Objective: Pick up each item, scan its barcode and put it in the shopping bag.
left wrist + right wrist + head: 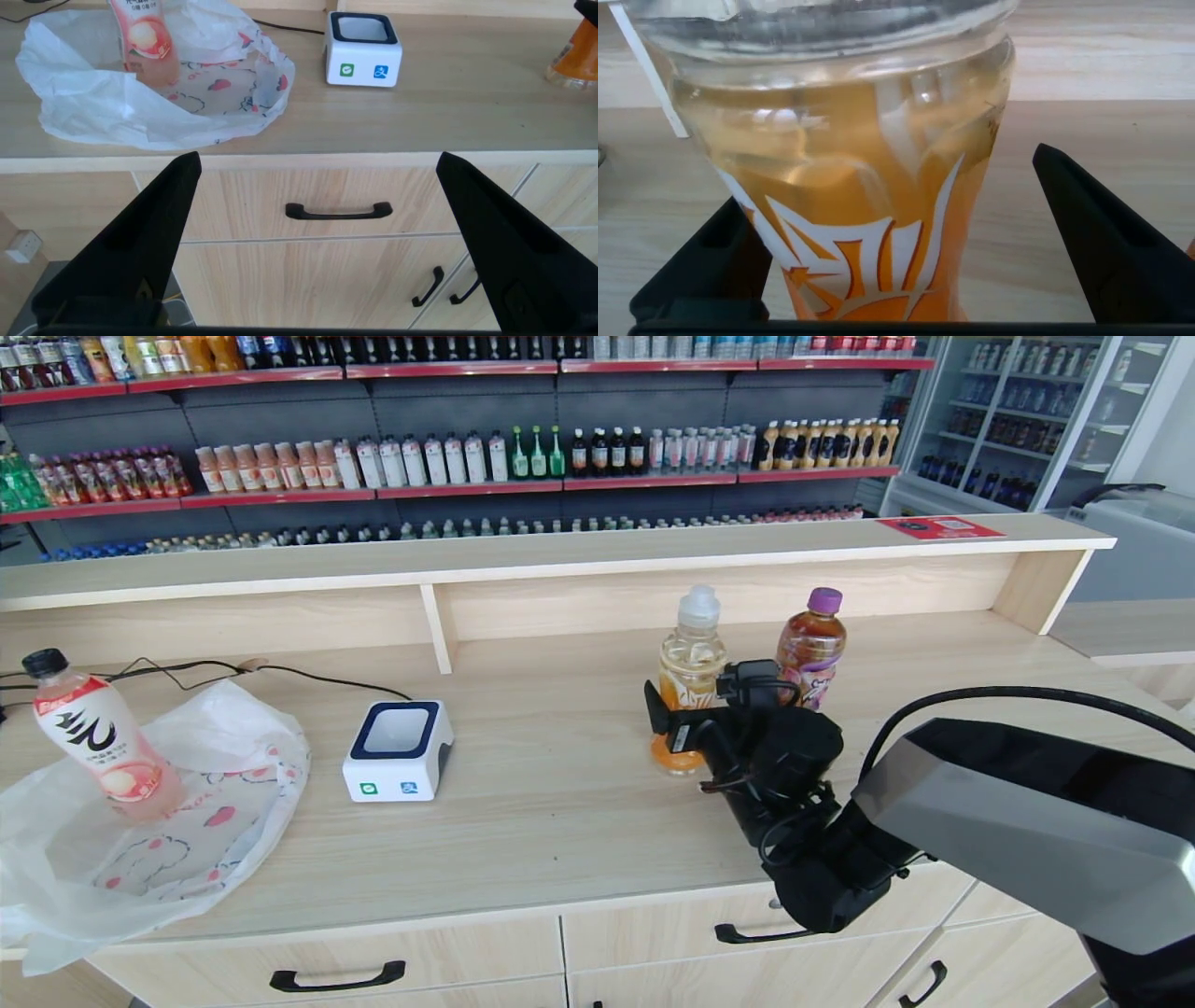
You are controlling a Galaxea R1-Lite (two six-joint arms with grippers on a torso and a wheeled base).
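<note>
Stocked shelves (467, 490) behind wooden counter (560, 803)

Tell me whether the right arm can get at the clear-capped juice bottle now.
Likely yes: the right gripper sits open around the clear-capped juice bottle, with nothing in between.

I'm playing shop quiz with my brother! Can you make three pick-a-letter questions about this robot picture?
1. Where does the pink bottle stand? A on the shopping bag; B on the floor; C on a chair.
2. What colour is the rightmost bottle's cap? A green; B purple; C yellow.
3. The right gripper is: A shut on a spoon; B shut on nothing; C open around the orange bottle.
Answers: 1 A, it stands on the crumpled white plastic. 2 B, its cap is purple. 3 C, a gap shows on one side of the bottle.
</note>
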